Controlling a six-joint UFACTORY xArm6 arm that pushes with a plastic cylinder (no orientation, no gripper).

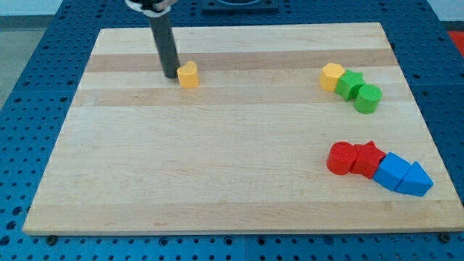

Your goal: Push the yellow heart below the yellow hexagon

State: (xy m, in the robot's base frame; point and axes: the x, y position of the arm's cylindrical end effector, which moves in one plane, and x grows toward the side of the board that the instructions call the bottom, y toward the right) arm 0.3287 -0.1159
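The yellow heart (188, 75) lies on the wooden board near the view's top, left of centre. My tip (169, 75) stands just left of it, touching or almost touching its left side. The yellow hexagon (332, 76) lies far to the view's right at about the same height, at the upper left end of a row with the green star (351, 85) and the green cylinder (367, 98).
A row of blocks lies at the view's lower right: a red cylinder (339, 158), a red star (368, 159), a blue block (392, 172) and a blue triangle (415, 180). The board's edge (239, 232) borders blue pegboard.
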